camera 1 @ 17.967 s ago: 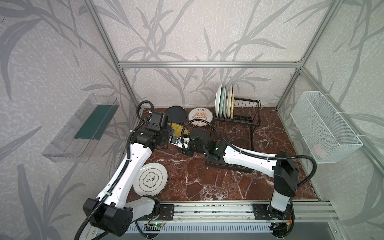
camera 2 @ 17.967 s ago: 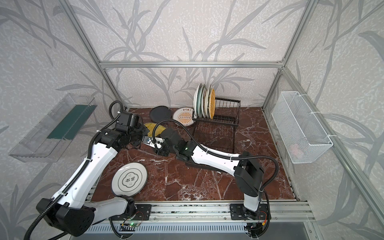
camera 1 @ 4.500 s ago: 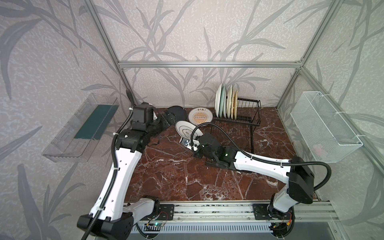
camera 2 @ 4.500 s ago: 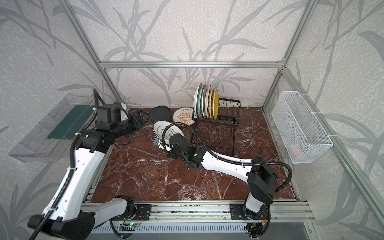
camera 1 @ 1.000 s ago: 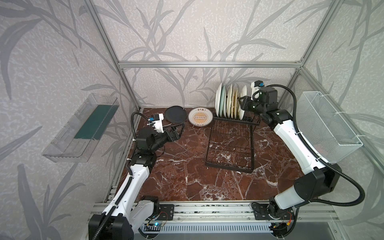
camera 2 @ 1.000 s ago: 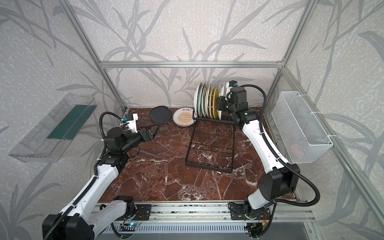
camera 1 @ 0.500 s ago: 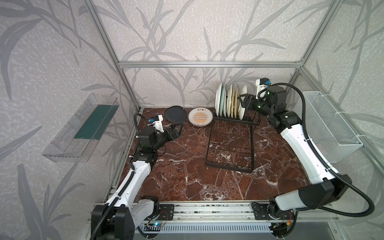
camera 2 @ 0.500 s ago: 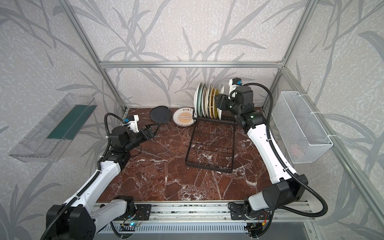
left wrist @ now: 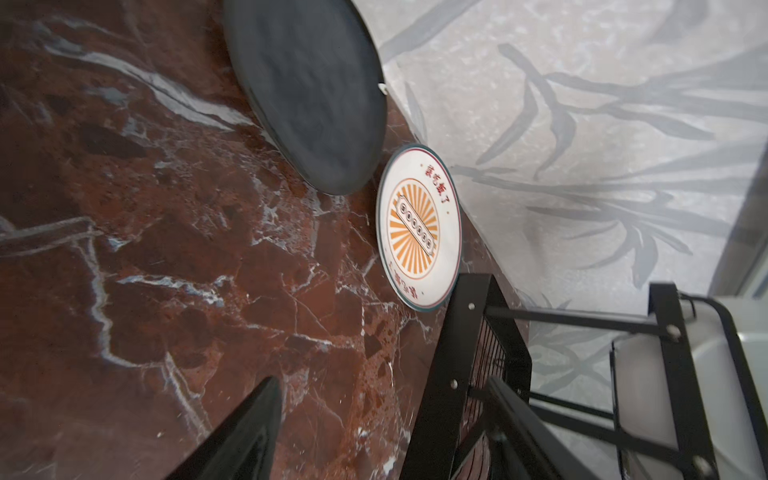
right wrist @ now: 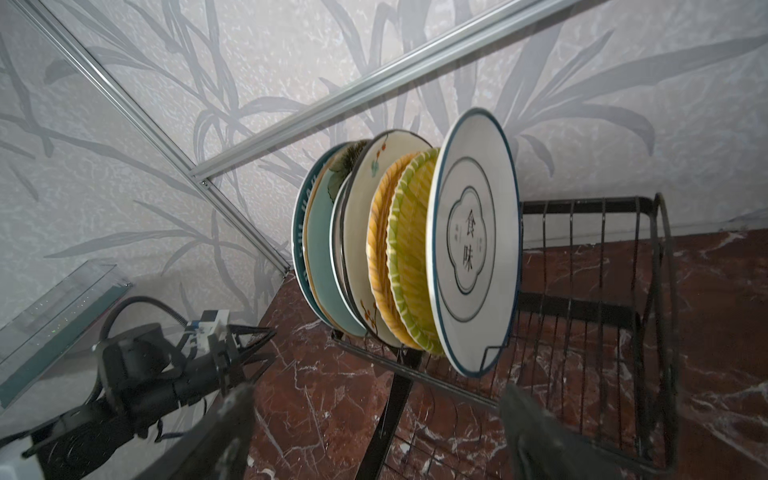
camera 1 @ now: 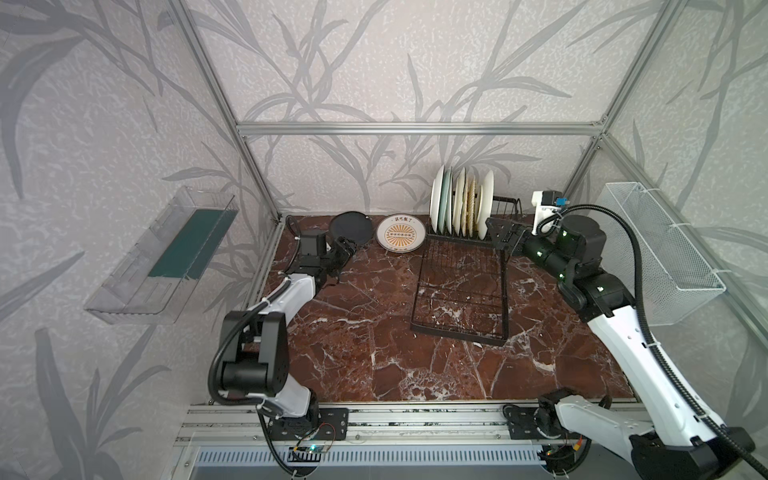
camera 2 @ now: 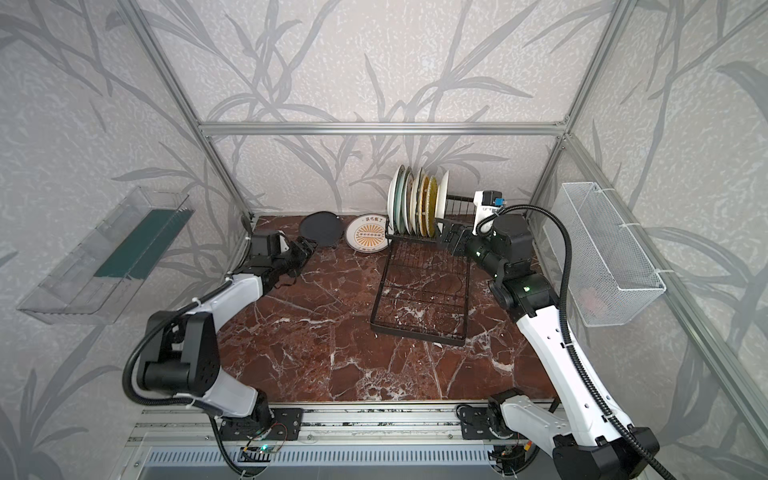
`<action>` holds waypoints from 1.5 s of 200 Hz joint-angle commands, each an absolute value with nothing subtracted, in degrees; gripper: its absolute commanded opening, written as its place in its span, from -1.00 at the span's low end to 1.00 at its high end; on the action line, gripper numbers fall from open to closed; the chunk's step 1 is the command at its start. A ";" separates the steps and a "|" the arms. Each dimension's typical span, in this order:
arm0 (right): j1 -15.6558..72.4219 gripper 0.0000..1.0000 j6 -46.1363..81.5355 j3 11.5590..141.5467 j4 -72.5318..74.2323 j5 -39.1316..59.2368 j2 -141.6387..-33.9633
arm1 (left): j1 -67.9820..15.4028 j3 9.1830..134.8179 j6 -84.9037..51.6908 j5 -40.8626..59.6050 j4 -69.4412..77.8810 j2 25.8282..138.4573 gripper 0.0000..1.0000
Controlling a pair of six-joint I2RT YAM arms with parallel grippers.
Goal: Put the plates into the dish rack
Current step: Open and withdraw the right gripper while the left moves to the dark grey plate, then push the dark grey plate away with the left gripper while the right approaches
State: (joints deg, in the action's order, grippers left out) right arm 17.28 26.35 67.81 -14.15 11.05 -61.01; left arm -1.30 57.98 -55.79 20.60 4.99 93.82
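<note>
Dish rack (camera 1: 457, 337): black wire, standing on the marble tabletop (camera 1: 374, 332). All positions below are given from the rack.

Plates in the rack (camera 1: 461, 203): a row standing on edge in the slots of the raised back section, towards its left end. The rightmost is a white plate with a dark rim (right wrist: 473, 241); next to it are a yellow-green (right wrist: 411, 257) and an orange woven-pattern plate (right wrist: 380, 232).

Plates outside the rack: a sunburst plate (camera 1: 401, 233) lies flat just beside the rack's back left corner. A black plate (camera 1: 351, 226) lies flat further left. Whether these two touch cannot be told.

Right pincer (right wrist: 376, 388): at the right of the raised section, pointing at the plate row and clear of it. Fingers (right wrist: 224, 432) spread wide, nothing between them.

Left pincer (left wrist: 380, 380): well left of the rack, near the black plate. Jaws parted, holding nothing.
</note>
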 commanded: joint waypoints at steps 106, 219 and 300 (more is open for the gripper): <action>25.13 0.92 22.62 58.72 -15.99 11.62 -53.01 | 3.45 88.10 -56.76 17.60 -3.36 126.75 0.18; 26.13 0.92 22.34 59.58 -17.31 10.81 -53.78 | 4.53 95.74 -61.24 17.71 -0.44 137.86 -0.21; 26.19 0.93 22.74 59.53 -17.88 10.42 -53.37 | 5.36 92.76 -64.00 17.80 4.31 138.04 -0.95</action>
State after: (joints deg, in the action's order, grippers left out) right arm 25.89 22.63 59.00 -17.63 10.92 -53.95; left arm 4.89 95.07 -63.40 18.90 6.15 136.00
